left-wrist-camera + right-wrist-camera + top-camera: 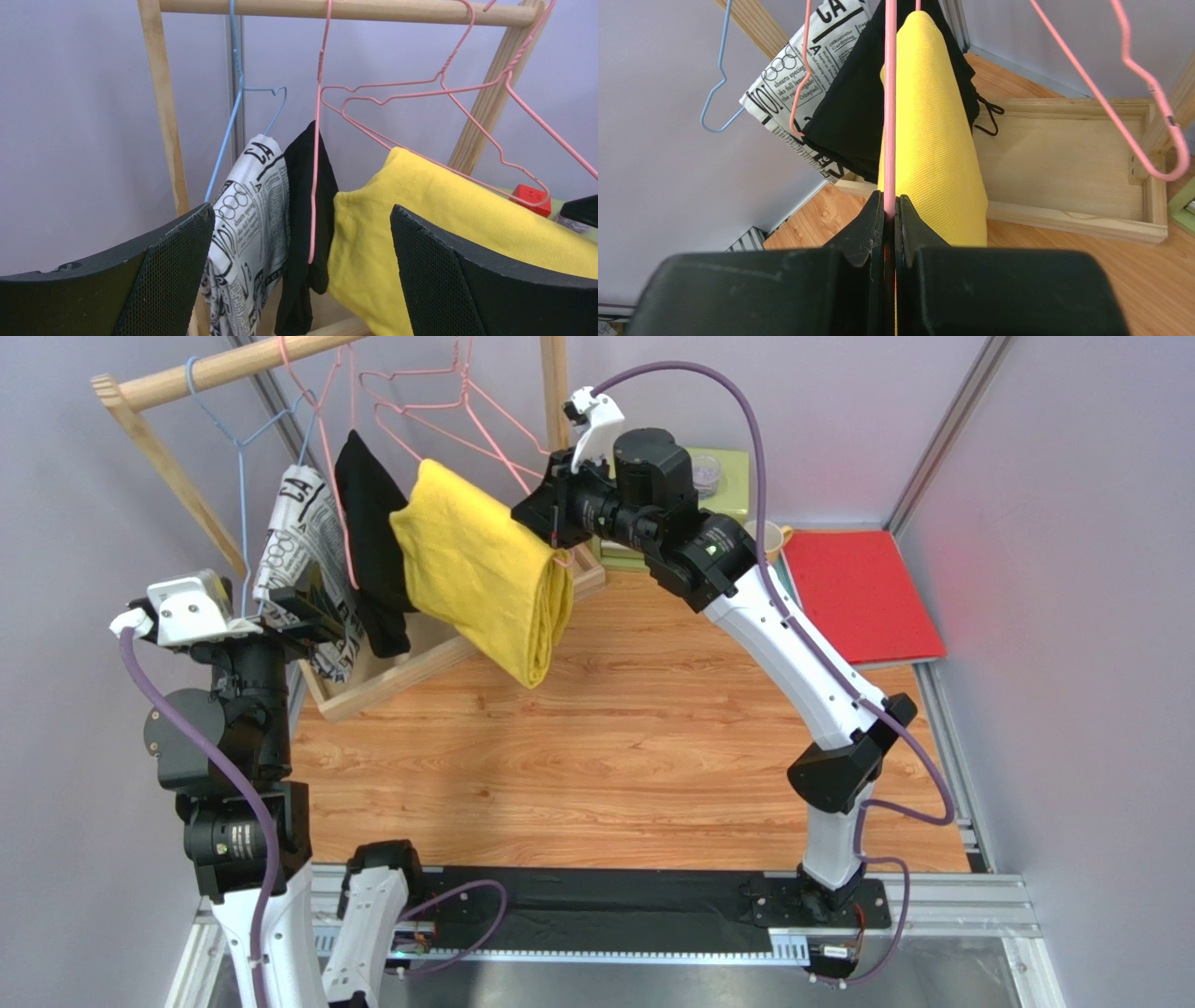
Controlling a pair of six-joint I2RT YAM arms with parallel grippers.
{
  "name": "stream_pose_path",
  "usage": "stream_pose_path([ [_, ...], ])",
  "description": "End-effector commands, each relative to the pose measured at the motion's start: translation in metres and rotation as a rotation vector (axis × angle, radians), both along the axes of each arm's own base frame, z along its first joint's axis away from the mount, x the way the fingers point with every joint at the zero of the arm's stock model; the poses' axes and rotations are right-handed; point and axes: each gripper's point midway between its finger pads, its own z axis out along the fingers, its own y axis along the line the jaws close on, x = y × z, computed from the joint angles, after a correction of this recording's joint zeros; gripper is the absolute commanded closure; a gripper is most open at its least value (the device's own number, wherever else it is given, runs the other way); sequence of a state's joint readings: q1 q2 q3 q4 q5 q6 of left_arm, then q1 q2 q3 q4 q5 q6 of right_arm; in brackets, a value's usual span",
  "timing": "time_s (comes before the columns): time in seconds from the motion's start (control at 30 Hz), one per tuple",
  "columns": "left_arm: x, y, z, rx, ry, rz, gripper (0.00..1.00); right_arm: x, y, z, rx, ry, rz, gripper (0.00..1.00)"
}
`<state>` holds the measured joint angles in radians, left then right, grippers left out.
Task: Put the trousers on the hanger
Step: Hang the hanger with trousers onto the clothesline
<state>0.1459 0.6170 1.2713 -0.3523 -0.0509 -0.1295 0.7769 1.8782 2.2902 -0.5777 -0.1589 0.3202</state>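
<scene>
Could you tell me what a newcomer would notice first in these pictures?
The eye goes first to the bright yellow trousers, draped over a pink hanger by the wooden rack at the far left. The right gripper is shut on that hanger's wire. A black garment and a newsprint-patterned garment hang just beside the trousers.

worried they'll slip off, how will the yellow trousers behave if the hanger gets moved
Likely floppy: the trousers drape folded over the hanger. Probably light, since thin wire carries them. The right claw pinches only wire, so they might slide.
</scene>
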Motion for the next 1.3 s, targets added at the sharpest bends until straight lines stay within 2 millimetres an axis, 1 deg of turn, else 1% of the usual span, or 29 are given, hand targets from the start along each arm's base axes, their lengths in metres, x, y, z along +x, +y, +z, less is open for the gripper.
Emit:
stream_pose_path([
  [0.0, -0.004, -0.004, 0.011, -0.012, -0.025, -0.021, 0.0, -0.017, -0.004, 0.124, 0.294, -0.308, 0.031, 1.0],
  [0.07, -0.004, -0.003, 0.012, -0.012, -0.028, -0.016, 0.0, -0.009, 0.0, 0.121, 0.297, -0.316, 0.014, 1.0],
  [0.13, -0.004, -0.002, 0.012, -0.007, -0.025, -0.011, 0.0, -0.004, 0.0, 0.126, 0.309, -0.35, -0.007, 1.0],
  [0.17, -0.004, -0.001, 0.011, -0.006, -0.024, -0.006, 0.0, 0.004, 0.001, 0.123, 0.309, -0.35, -0.038, 1.0],
  [0.23, -0.004, 0.0, 0.012, -0.004, -0.023, 0.0, 0.0, 0.011, 0.003, 0.124, 0.307, -0.369, -0.066, 1.0],
  [0.27, -0.004, -0.001, 0.011, -0.006, -0.02, -0.002, 0.0, 0.019, 0.0, 0.124, 0.306, -0.374, -0.109, 1.0],
  [0.37, -0.003, 0.0, 0.012, 0.001, -0.02, 0.0, 0.0, 0.028, -0.001, 0.12, 0.283, -0.39, -0.15, 1.0],
  [0.4, -0.003, 0.0, 0.013, 0.002, -0.02, 0.002, 0.0, 0.034, -0.006, 0.118, 0.275, -0.386, -0.193, 1.0],
  [0.43, -0.002, 0.001, 0.013, 0.004, -0.018, 0.004, 0.0, 0.033, -0.01, 0.12, 0.266, -0.396, -0.201, 1.0],
  [0.47, -0.002, 0.001, 0.012, 0.004, -0.015, 0.003, 0.0, 0.032, -0.009, 0.113, 0.246, -0.386, -0.192, 1.0],
  [0.5, -0.001, 0.0, 0.011, 0.006, -0.013, 0.002, 0.0, 0.029, -0.01, 0.112, 0.24, -0.386, -0.185, 1.0],
  [0.53, -0.001, 0.0, 0.011, 0.005, -0.015, 0.0, 0.0, 0.021, -0.017, 0.122, 0.247, -0.406, -0.176, 1.0],
  [0.57, 0.001, 0.0, 0.009, 0.005, -0.009, -0.001, 0.0, 0.019, -0.019, 0.121, 0.24, -0.411, -0.175, 1.0],
  [0.6, 0.002, 0.0, 0.008, -0.001, -0.008, -0.005, 0.0, 0.019, -0.02, 0.116, 0.226, -0.407, -0.175, 1.0],
  [0.63, 0.004, -0.002, 0.008, 0.0, -0.007, -0.014, 0.0, 0.014, -0.025, 0.121, 0.222, -0.422, -0.177, 1.0],
  [0.73, 0.007, -0.004, 0.006, -0.007, 0.001, -0.03, 0.0, 0.016, -0.031, 0.125, 0.212, -0.446, -0.202, 1.0],
  [0.8, 0.008, -0.005, 0.005, -0.015, 0.003, -0.037, 0.0, 0.015, -0.032, 0.132, 0.221, -0.473, -0.206, 1.0],
  [0.93, 0.01, -0.006, 0.005, -0.02, 0.004, -0.044, 0.0, 0.016, -0.025, 0.138, 0.262, -0.478, -0.183, 1.0],
  [1.0, 0.009, -0.006, 0.006, -0.012, 0.003, -0.043, 0.0, 0.016, -0.025, 0.145, 0.295, -0.488, -0.183, 1.0],
  [1.03, 0.01, -0.006, 0.006, -0.01, 0.002, -0.042, 0.0, 0.016, -0.017, 0.142, 0.292, -0.49, -0.151, 1.0],
  [1.07, 0.01, -0.006, 0.007, -0.007, 0.001, -0.041, 0.0, 0.014, -0.018, 0.15, 0.314, -0.5, -0.153, 1.0],
  [1.1, 0.01, -0.006, 0.007, -0.01, 0.002, -0.042, 0.01, 0.015, -0.017, 0.153, 0.324, -0.5, -0.155, 1.0],
  [1.13, 0.011, -0.006, 0.007, -0.012, 0.003, -0.043, 0.0, 0.022, -0.01, 0.146, 0.318, -0.49, -0.157, 1.0],
  [1.17, 0.011, -0.006, 0.006, -0.011, 0.005, -0.042, 0.0, 0.021, -0.011, 0.154, 0.337, -0.501, -0.158, 1.0],
  [1.2, 0.012, -0.006, 0.006, -0.013, 0.005, -0.043, 0.0, 0.022, -0.007, 0.152, 0.338, -0.498, -0.155, 1.0],
  [1.23, 0.012, -0.006, 0.006, -0.015, 0.004, -0.044, 0.0, 0.028, 0.0, 0.144, 0.329, -0.493, -0.155, 1.0],
  [1.27, 0.012, -0.005, 0.005, -0.017, 0.006, -0.043, 0.0, 0.028, 0.004, 0.143, 0.333, -0.503, -0.154, 1.0],
])
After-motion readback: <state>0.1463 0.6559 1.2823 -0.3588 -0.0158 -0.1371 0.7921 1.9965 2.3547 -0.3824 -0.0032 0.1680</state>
